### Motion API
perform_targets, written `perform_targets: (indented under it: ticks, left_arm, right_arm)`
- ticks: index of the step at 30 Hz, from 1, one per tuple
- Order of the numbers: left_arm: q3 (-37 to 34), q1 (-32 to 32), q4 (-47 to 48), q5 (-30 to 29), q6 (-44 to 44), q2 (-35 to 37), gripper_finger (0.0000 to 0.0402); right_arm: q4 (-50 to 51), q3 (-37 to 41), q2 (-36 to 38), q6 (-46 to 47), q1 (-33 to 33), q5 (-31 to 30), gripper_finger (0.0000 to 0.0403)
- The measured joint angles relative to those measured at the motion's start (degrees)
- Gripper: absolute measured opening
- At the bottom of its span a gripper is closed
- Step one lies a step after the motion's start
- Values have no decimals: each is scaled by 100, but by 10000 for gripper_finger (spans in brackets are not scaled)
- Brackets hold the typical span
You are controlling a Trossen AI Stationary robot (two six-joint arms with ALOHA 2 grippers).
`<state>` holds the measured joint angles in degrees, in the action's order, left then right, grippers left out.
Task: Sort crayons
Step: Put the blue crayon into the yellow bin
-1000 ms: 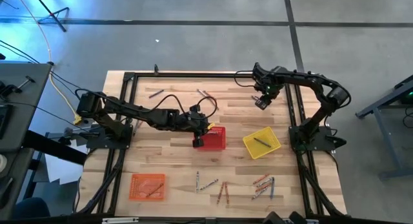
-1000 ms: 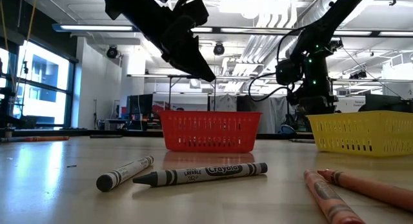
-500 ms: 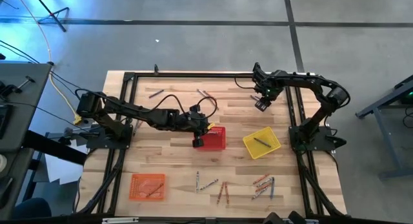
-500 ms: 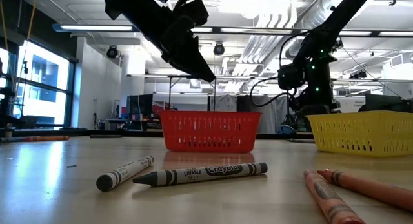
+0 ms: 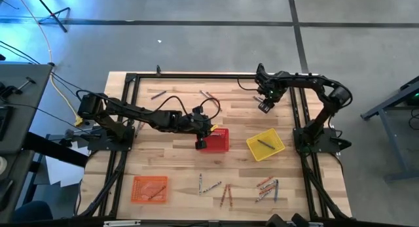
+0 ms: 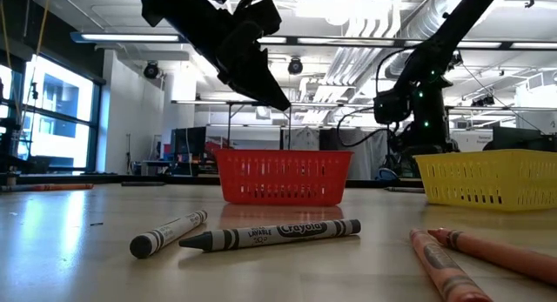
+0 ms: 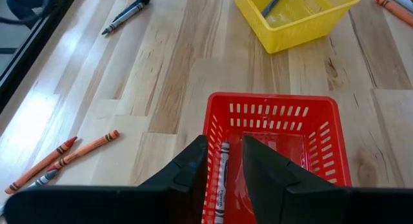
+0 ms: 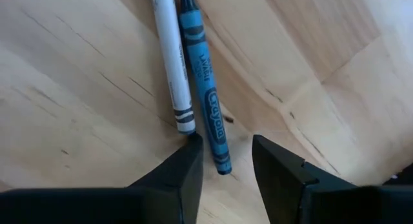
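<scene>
Crayons lie scattered on the wooden table. My right gripper (image 8: 226, 153) points down, open, at the far right of the table (image 5: 265, 107). Its fingers stand on either side of the end of a blue crayon (image 8: 206, 101), which lies flat beside a white crayon (image 8: 171, 62). My left gripper (image 7: 224, 146) hovers open above the left end of the red basket (image 5: 218, 140). A white crayon (image 7: 222, 179) lies in the basket below the gap between its fingers, with room on both sides.
A yellow basket (image 5: 265, 145) holding one dark crayon stands right of the red one. An orange basket (image 5: 150, 188) sits at the near left. Loose crayons lie near the front edge (image 5: 209, 186) (image 5: 267, 188) and at the far side (image 5: 157, 94) (image 5: 208, 95). Black frame rails (image 5: 124, 116) border the table.
My right gripper has sunk a little toward the table over the blue and white crayons, still pointing down, with its gap unchanged. The left arm has kept still.
</scene>
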<state>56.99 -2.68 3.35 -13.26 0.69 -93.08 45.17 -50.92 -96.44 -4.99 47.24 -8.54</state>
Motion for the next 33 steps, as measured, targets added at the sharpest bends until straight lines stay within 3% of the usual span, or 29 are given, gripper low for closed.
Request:
perform_targets:
  ticks: [10,21,33]
  left_arm:
    - [0,-2,33,0,0,0,83]
    - [0,-4,120,2,0,0,83]
    - [-2,-4,151,0,-2,-2,83]
  right_arm:
    - [134,-132,-445,-10,-4,-23,118]
    - [697,-612,-538,-140,4,71,8]
    - [811,-671,-529,-169,4,-95,5]
